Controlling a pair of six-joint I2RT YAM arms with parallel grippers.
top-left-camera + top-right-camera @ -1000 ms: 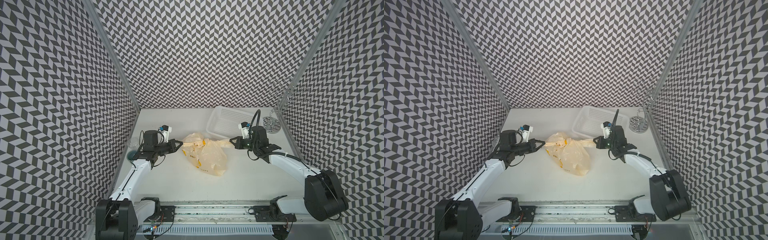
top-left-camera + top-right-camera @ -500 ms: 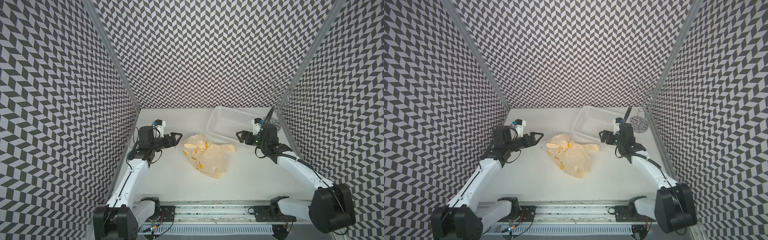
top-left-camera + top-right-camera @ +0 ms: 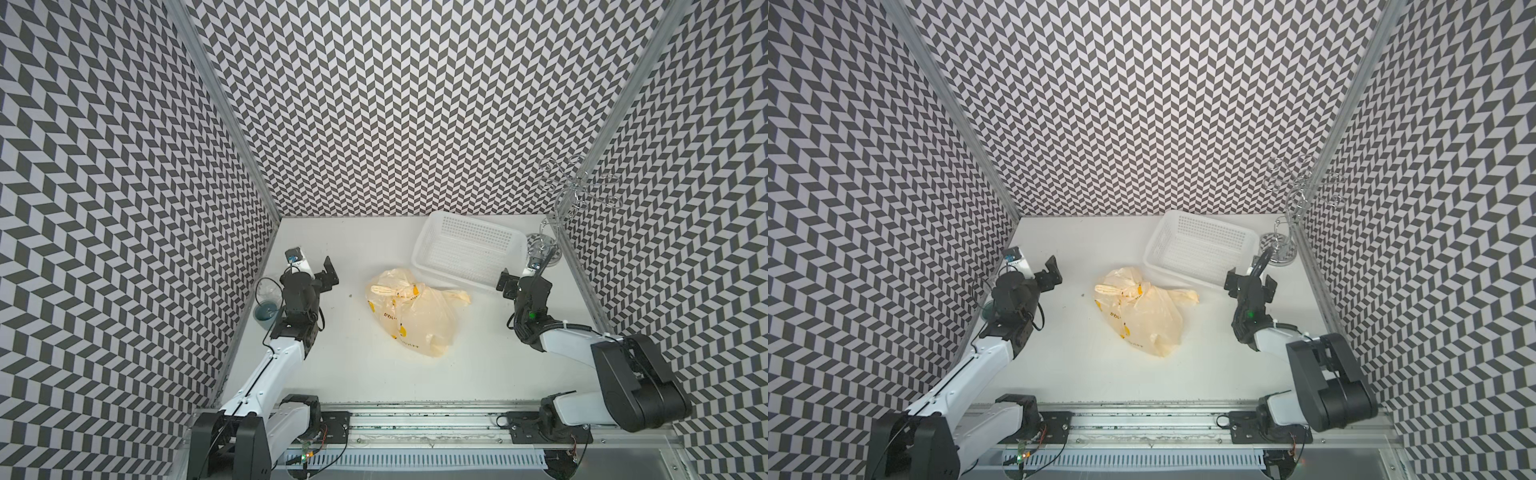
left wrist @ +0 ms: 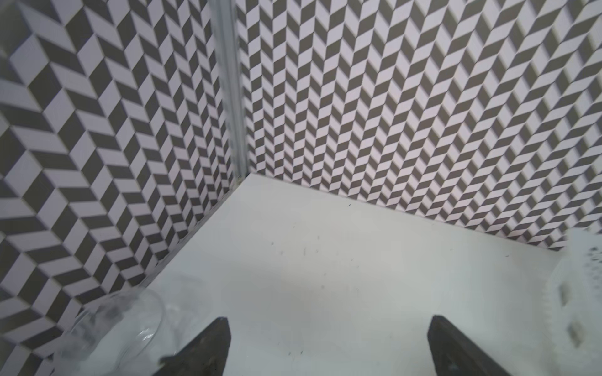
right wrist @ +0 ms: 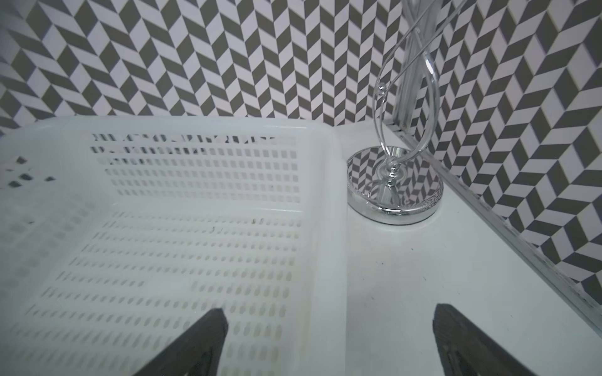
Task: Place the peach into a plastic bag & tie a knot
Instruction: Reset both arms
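Note:
The cream-yellow plastic bag [image 3: 415,320] [image 3: 1146,320] with banana prints lies slumped mid-table in both top views. Its knot [image 3: 401,291] [image 3: 1128,292] of bunched handle strips sits at the bag's far end, and one strip end trails right toward the basket. The peach is hidden; only a bulge shows in the bag. My left gripper [image 3: 322,274] [image 3: 1048,274] [image 4: 328,322] stands open and empty, well left of the bag. Over the basket's near right corner, my right gripper [image 3: 519,282] [image 3: 1251,283] [image 5: 329,311] is open and empty too. Nothing touches the bag.
A white perforated basket [image 3: 469,249] [image 3: 1200,249] [image 5: 163,228] sits at the back right. A chrome wire stand [image 3: 544,249] [image 3: 1281,251] [image 5: 394,188] is beside it in the corner. A clear glass cup [image 3: 266,299] [image 4: 114,325] stands by the left wall next to my left wrist.
Both grippers have opened, let go of the bag's handle strips and drawn apart toward the side walls. The bag has slackened and its right strip has dropped to the table.

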